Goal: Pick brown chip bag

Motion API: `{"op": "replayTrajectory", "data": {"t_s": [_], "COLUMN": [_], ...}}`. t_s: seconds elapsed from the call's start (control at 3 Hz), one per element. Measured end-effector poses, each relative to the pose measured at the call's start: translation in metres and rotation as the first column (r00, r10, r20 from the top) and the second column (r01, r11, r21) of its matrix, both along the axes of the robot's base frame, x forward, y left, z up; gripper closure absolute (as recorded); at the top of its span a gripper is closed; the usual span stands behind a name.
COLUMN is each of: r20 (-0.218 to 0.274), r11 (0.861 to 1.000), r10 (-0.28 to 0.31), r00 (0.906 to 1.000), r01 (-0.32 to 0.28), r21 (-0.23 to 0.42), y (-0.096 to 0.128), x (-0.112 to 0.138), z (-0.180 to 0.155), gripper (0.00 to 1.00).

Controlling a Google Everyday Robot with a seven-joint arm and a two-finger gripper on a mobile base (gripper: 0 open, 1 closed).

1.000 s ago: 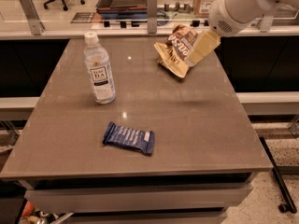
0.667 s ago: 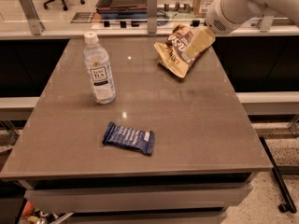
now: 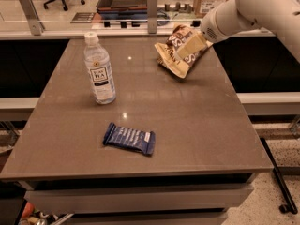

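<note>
Closing in | gripper point(image 3: 190, 46) has slid further onto brown chip bag point(image 3: 171, 60), right of bottle point(image 3: 99, 71), on desk point(image 3: 187, 125) | grip state: cannot tell | bag apparently not lifted yet

The arm point(image 3: 262, 6) is a smooth white shell, thick and rounded, narrowing toward the wrist. A small cluster of dark dots marks the wrist's end face. The tool point(image 3: 189, 47) is a flat cream wedge, duller than the shell, and it sits over the far right part of the tabletop point(image 3: 187, 125).
</note>
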State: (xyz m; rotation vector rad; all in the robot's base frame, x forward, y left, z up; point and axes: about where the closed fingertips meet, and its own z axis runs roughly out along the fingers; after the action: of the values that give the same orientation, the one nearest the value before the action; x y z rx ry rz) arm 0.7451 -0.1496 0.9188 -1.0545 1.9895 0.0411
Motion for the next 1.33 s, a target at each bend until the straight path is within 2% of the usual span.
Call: {"op": "replayTrajectory", "data": {"t_s": [0.67,1.33], "r20": [-0.024,-0.05], "r11": [0.99,0.976], "r10": [0.033,0.077], "r00": [0.9992,0.9957], "r01": [-0.029,-0.065], "r21": [0.141,0.209], "y": [0.027,0.049], "x": [0.016,0.022], "z": [-0.035,-0.057], "gripper": [0.0,0.0]}}
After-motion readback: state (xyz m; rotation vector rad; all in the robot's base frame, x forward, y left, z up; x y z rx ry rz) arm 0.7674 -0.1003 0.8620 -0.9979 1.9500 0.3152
